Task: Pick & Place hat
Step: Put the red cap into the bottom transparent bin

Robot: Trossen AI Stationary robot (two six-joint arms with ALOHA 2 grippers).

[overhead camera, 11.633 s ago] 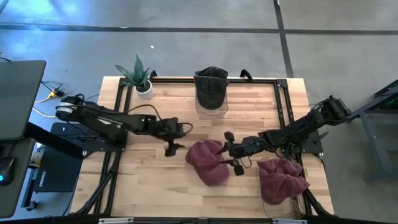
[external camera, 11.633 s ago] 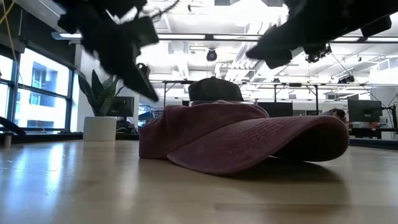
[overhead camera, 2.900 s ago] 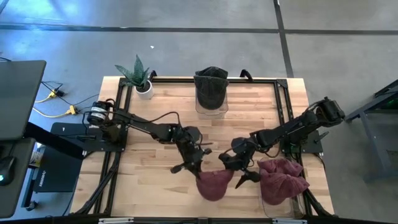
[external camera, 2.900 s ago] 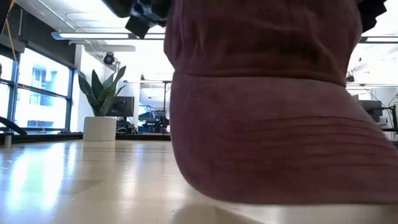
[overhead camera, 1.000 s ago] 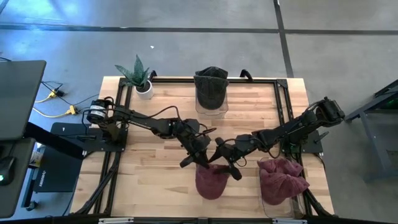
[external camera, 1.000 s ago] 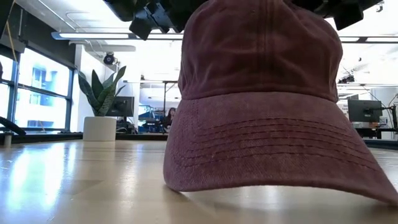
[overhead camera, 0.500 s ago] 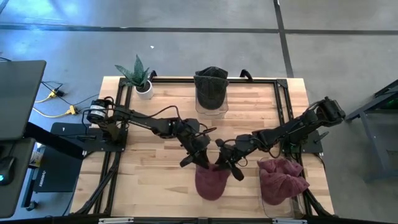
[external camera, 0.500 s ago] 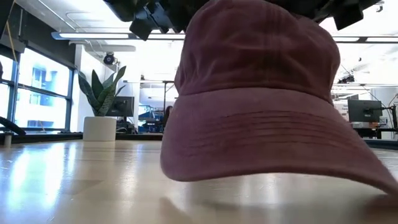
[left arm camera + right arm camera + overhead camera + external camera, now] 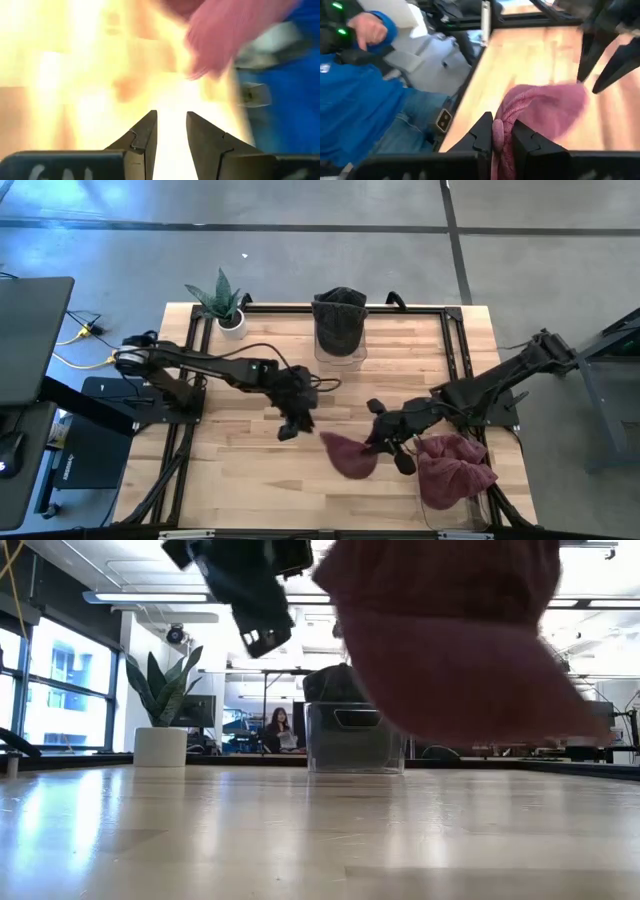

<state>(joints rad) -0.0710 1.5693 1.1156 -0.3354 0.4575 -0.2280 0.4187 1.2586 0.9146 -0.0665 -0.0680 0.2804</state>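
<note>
From above, you see a wooden table (image 9: 240,470) on grey floor, with a potted plant (image 9: 226,305) upper left and a dark hat on a clear bin (image 9: 339,330) at top centre. Your right gripper (image 9: 377,442) is clamped on the maroon hat (image 9: 350,454) at lower centre, its long axis running left-right. Bare wood lies to its left. A second maroon hat (image 9: 453,465) lies at lower right. Your left gripper (image 9: 289,426) hangs empty, fingers slightly parted.

At table level, the hat (image 9: 450,650) hangs blurred at upper right, clear of the wood.

From the right wrist, cloth (image 9: 497,137) sits pinched between your fingers (image 9: 482,132); a person in blue (image 9: 360,100) stands beyond the edge.
</note>
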